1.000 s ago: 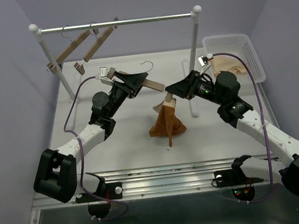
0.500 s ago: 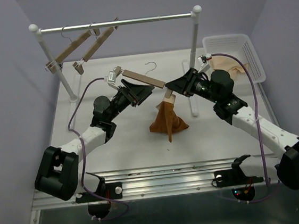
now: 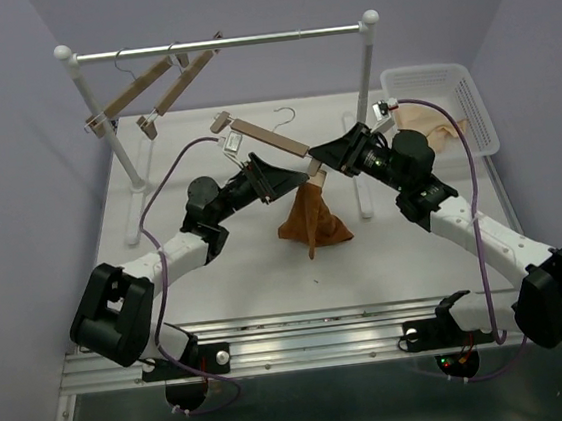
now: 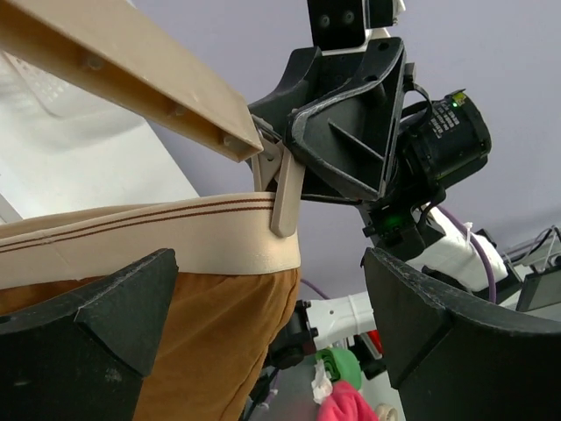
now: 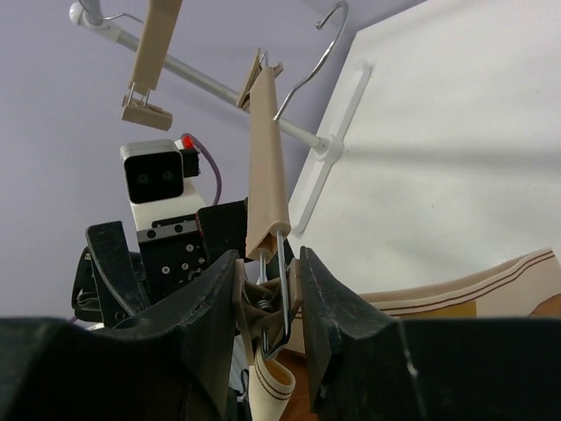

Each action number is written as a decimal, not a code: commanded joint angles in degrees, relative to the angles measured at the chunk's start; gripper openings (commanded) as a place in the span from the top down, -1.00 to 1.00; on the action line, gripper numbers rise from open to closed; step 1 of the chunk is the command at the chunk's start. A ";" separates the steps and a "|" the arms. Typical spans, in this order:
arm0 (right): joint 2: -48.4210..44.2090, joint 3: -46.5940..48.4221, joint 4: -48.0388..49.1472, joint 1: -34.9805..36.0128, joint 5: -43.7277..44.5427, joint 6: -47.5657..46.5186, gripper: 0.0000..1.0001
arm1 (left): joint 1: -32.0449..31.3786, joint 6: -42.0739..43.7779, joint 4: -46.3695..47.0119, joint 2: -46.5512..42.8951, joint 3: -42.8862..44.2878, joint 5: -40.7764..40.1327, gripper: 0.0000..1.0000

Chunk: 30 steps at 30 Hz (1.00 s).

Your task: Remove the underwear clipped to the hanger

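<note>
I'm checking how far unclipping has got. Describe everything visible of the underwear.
The underwear is rust-brown soft fabric with a cream waistband striped in thin dark lines. It hangs bunched from one clip at one end of the hanger, which the right gripper squeezes; its lower folds reach toward the table. The open left gripper flanks it without clear contact.

Bright, even light; soft shadows on the table (image 3: 248, 274); wrist views blur up close (dark foregrounds).

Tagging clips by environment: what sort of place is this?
Looks like a lab test cell staged for laundry handling, not a home: bare lavender walls boxing in a white table, a clothes rail with spare wooden hangers, and a white basket at the back right.
</note>
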 commanded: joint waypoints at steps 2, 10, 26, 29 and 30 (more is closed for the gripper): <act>-1.94 1.62 6.01 -0.13 4.49 -0.69 0.99 | -0.85 1.12 4.72 2.18 4.58 3.44 -0.98; -2.47 0.13 7.06 0.48 7.47 -1.74 0.99 | -1.99 -7.64 18.91 10.60 7.84 6.42 -0.98; -3.09 -0.93 3.90 2.07 14.33 -5.79 0.99 | -2.16 -26.21 50.70 21.61 10.21 6.61 -0.37; -3.17 -1.63 4.07 2.07 15.13 -6.23 0.99 | -2.08 -26.91 51.31 22.22 11.35 6.61 -0.40; -3.18 -1.80 4.16 2.07 15.13 -6.31 0.99 | -2.08 -27.27 51.75 22.83 11.70 6.52 -0.42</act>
